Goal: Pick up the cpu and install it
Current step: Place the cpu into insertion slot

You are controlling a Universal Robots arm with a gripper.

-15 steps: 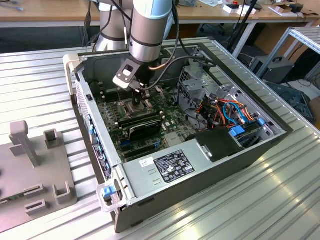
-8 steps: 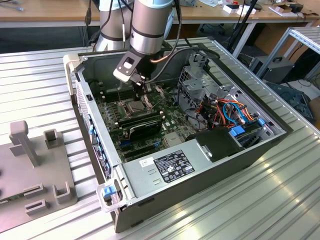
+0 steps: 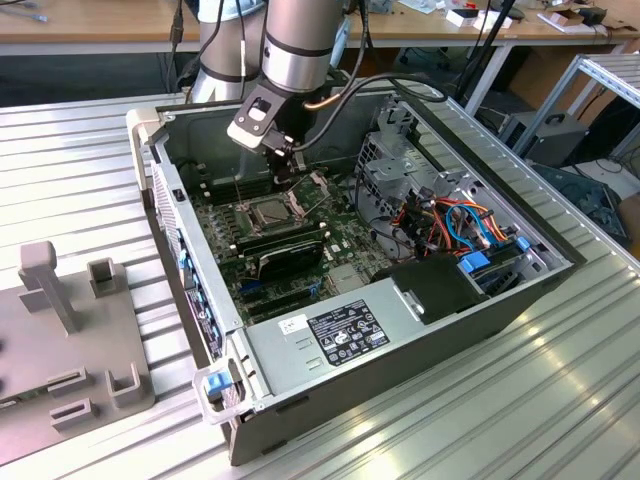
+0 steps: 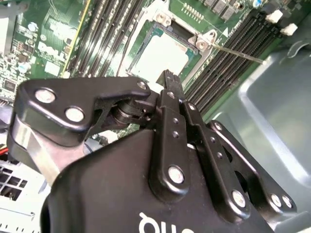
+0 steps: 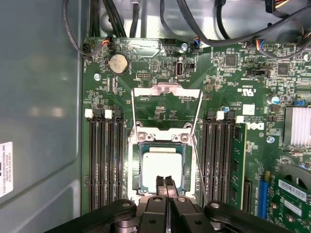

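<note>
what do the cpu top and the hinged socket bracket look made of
The cpu, lying in the socket under the gripper, seems to have a metal top: dull silver-grey, matte, softly reflecting light. The hinged bracket, swung open, looks like thin stamped steel, brighter with a shinier sheen; the exact alloy cannot be told.

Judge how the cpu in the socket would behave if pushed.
The cpu looks thin, flat and metal-topped, so probably stiff and light. Its smooth top may be slippery. Seated inside the socket frame, it likely won't slide sideways.
</note>
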